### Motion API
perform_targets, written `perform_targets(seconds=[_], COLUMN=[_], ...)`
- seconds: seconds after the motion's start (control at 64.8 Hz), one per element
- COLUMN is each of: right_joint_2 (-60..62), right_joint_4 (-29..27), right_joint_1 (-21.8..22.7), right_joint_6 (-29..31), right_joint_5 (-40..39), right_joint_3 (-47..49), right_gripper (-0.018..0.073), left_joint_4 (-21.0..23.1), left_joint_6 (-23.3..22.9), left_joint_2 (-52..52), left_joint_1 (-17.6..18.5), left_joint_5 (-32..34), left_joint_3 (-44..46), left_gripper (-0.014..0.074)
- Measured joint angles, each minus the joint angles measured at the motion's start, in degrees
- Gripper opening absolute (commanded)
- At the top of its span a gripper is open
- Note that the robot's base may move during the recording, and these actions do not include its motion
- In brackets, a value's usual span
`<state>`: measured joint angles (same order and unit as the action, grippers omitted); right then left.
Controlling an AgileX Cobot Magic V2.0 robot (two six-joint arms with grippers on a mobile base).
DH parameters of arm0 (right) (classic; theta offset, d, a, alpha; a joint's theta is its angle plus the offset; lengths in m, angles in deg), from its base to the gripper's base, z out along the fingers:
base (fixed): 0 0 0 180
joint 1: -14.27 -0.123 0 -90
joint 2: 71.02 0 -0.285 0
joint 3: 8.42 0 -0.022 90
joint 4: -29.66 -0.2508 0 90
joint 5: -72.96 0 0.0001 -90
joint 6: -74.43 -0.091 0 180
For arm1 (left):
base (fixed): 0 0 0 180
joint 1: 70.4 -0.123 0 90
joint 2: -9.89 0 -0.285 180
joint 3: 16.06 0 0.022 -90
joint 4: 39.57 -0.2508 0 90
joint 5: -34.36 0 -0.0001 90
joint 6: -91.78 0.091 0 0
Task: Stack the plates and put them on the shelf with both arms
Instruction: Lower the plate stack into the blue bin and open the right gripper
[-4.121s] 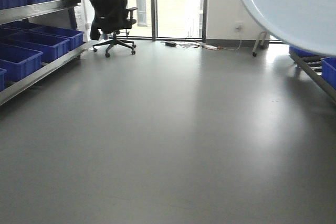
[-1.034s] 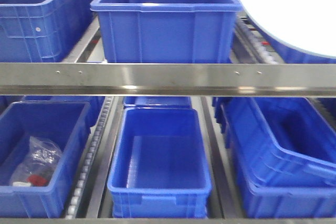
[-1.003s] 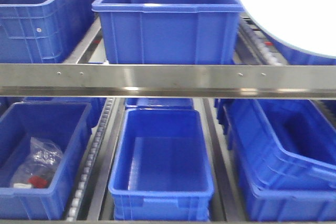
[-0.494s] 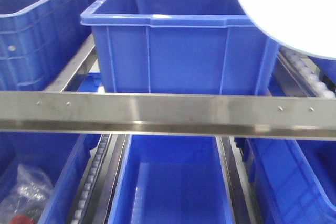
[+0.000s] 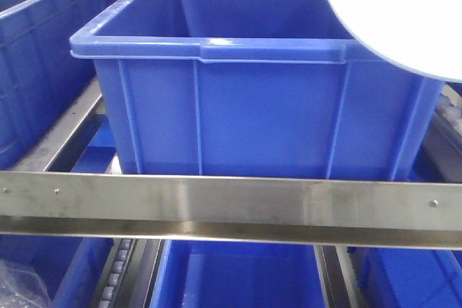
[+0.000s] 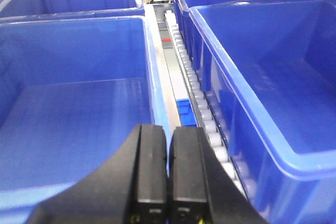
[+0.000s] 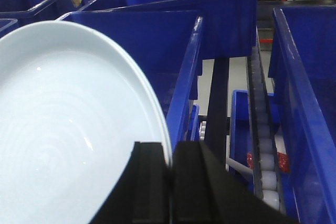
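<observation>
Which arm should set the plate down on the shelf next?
Right. Its gripper is clamped on the plate rim, above the blue bins. The left gripper is shut on nothing, over a bin edge.

Your front view has closed on the shelf (image 5: 231, 210): the upper blue bin (image 5: 253, 84) now fills it, and the lower bins have dropped almost out of sight.

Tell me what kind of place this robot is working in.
Probably a warehouse or parts storeroom: rows of large blue plastic bins sit on racking with a brushed stainless-steel front rail and white roller tracks. The right end effector holds a pale round plate here.
</observation>
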<state>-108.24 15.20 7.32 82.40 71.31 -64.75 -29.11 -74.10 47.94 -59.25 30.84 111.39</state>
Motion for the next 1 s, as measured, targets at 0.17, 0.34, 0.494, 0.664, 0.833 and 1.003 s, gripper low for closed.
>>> perform_targets(seconds=[0.17,0.34,0.494,0.664,0.833,1.003], right_joint_2=[0.0,0.0,0.0,0.0,0.0,-0.13], right_joint_4=[0.0,0.0,0.0,0.0,0.0,0.0], right_joint_1=[0.0,0.0,0.0,0.0,0.0,0.0], right_joint_6=[0.0,0.0,0.0,0.0,0.0,0.0], right_joint_5=[0.0,0.0,0.02,0.02,0.02,0.02], right_joint_3=[0.0,0.0,0.0,0.0,0.0,0.0], right_gripper=[0.0056,0.0056,0.0056,0.0056,0.0056,0.0056], left_joint_4=[0.0,0.0,0.0,0.0,0.0,0.0], left_joint_6=[0.0,0.0,0.0,0.0,0.0,0.0], left_joint_2=[0.58,1.52,2.23,3.03,4.07,4.84], left_joint_1=[0.0,0.0,0.0,0.0,0.0,0.0], left_joint_5=[0.0,0.0,0.0,0.0,0.0,0.0], left_joint_3=[0.0,0.0,0.0,0.0,0.0,0.0], left_gripper=[0.0082,0.0082,0.0082,0.0082,0.0082,0.0082])
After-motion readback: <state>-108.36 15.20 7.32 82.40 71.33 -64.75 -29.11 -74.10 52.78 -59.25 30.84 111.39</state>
